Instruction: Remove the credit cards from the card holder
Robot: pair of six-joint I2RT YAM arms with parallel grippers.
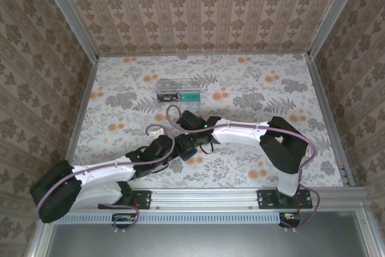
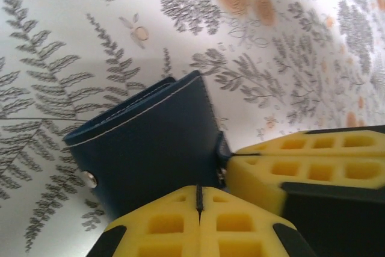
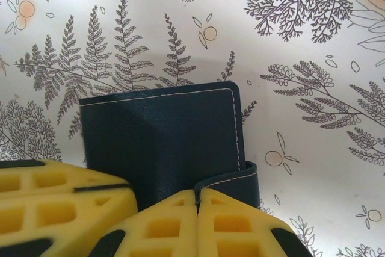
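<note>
While folded, contents hidden, card holder (image 3: pixel 162 142) pinched by left fingers (image 2: pixel 162 224) and right fingers (image 3: pixel 234 227)

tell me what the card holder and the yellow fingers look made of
Card holder: dark navy leather or faux leather, matte with a fine grain and pale stitching along its edges. It has a shiny snap stud, probably metal. Fingers: yellow and matte, likely moulded plastic or firm foam, judging by the recessed square pockets. Their hardness cannot be told.

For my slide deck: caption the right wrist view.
Right hand shut on the card holder edge, left hand beside it, over floral table.
</note>
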